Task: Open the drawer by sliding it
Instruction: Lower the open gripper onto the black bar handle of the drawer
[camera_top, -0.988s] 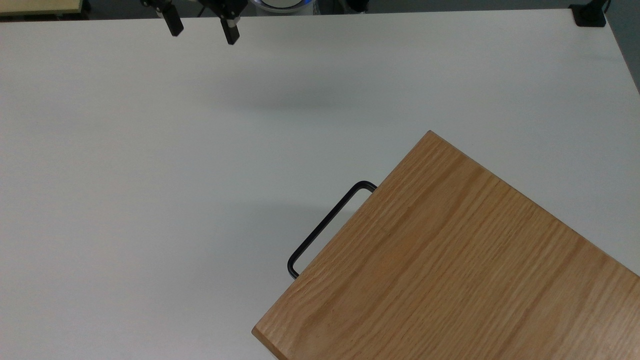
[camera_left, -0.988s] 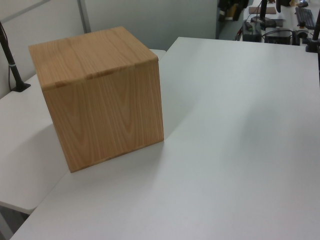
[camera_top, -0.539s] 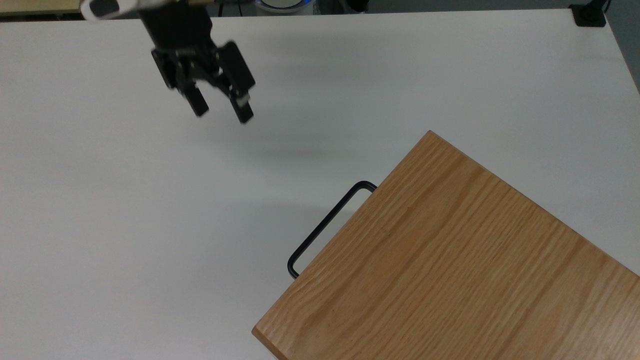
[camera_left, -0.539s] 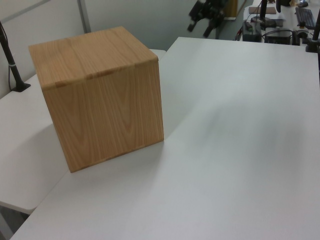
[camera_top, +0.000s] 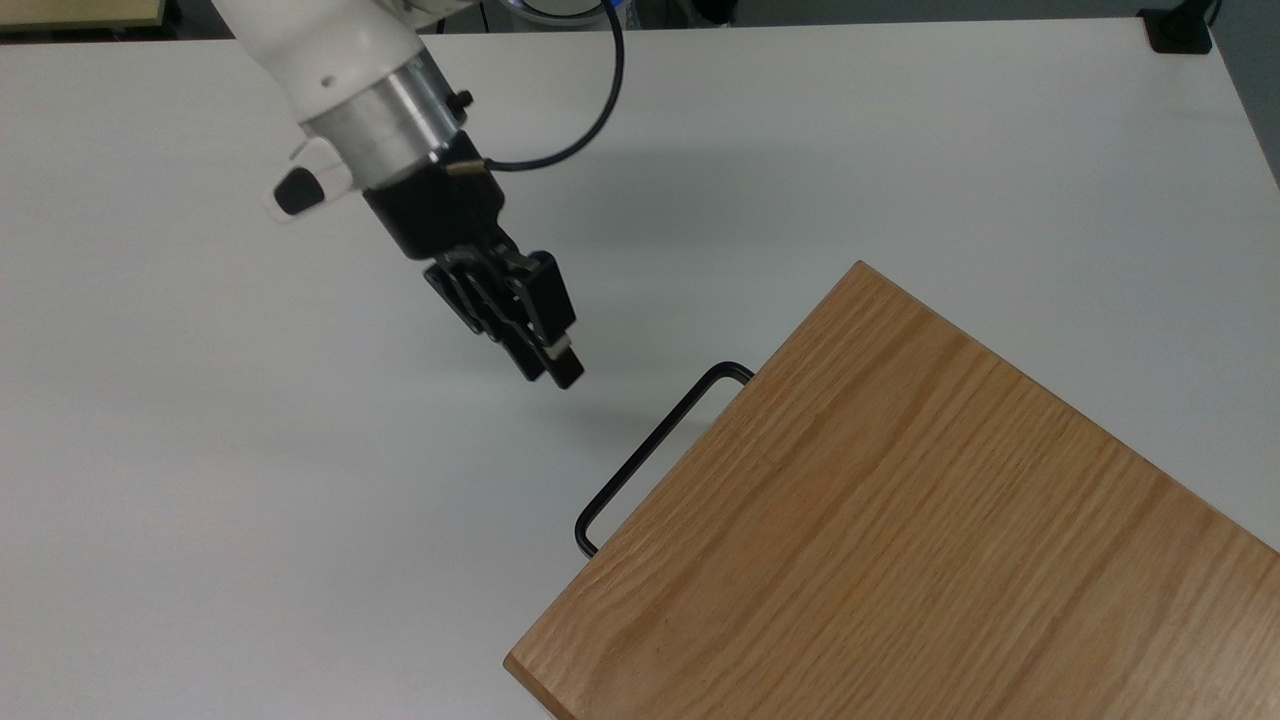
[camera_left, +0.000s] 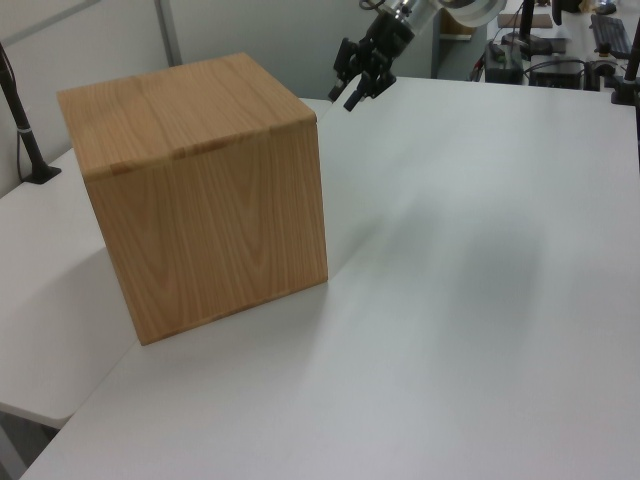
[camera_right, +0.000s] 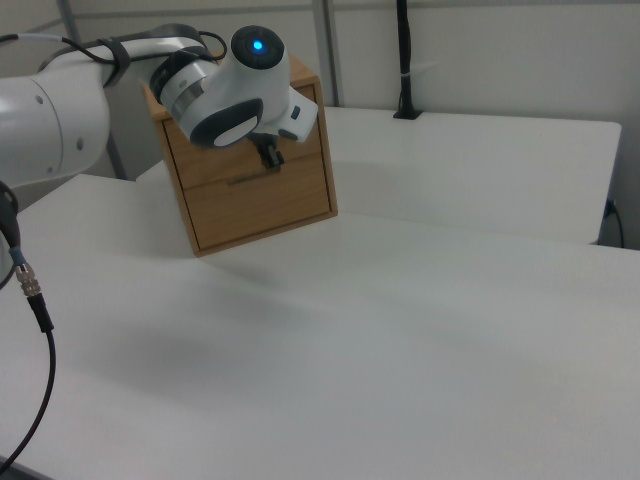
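**Above the table, short of the handle**

Over the white table my tool hangs in the air, pointing down and toward the top view's lower right. It is about half open; whether it is moving I cannot tell. It holds nothing and touches nothing. Its faint shadow lies on the table just below it in the top view.

Behind the tool come the black hand body, the silver wrist ring and my white arm, with a black cable looping off near the wrist.

Near the tool, toward the top view's lower right, is the black bar handle of the drawer. The handle sticks out from under the oak-grained cabinet top, and a gap of bare table separates it from the tool.

From the right view, the tool is in front of the cabinet's face, and the drawer front sits flush with it, shut.

From the left view, the tool is beyond the cabinet, near its far upper corner, and the cabinet stands on the table as a plain wooden box.
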